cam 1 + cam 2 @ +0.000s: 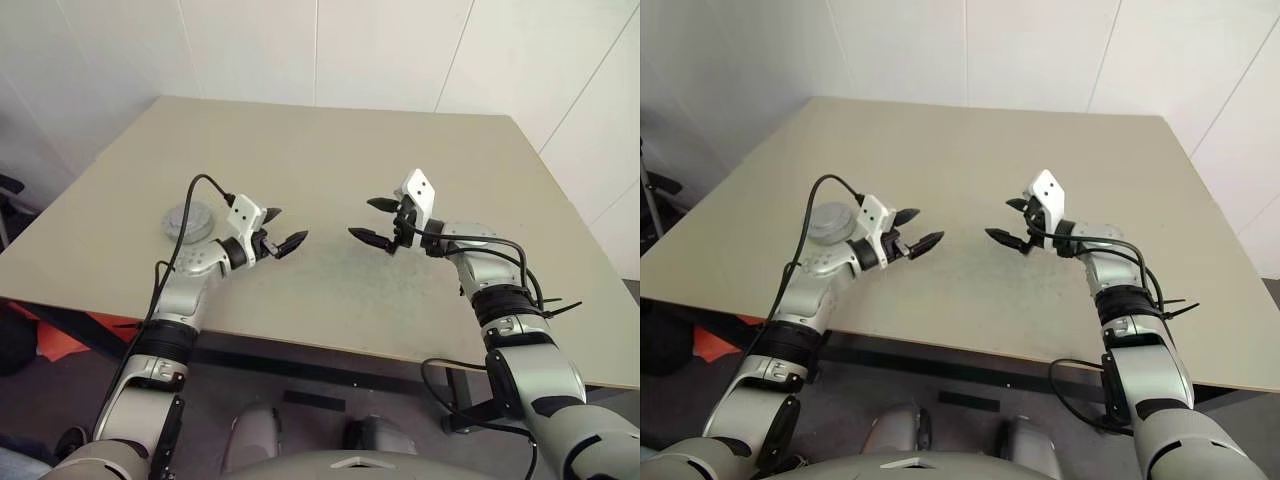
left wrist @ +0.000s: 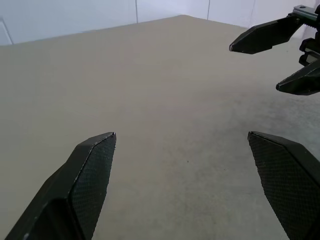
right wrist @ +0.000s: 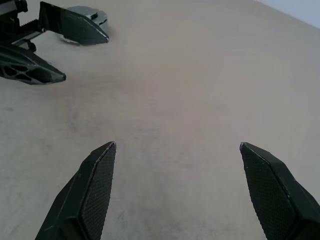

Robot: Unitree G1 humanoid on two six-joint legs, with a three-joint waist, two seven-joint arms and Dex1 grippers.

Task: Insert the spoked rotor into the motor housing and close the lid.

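Both hands spread, empty, facing across bare desk (image 1: 330, 150) centre: left hand (image 1: 284, 232), right hand (image 1: 375, 220). Closed housing (image 1: 188, 220) parked behind left arm, apparently finished.

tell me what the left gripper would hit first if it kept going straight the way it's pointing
Probably the right gripper, which faces it across a bare stretch of table. The left gripper points roughly level, so depth leaves this uncertain.

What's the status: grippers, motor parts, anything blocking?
Left gripper and right gripper open, empty, facing each other. Round grey motor part on table, behind left arm. Nothing between them.
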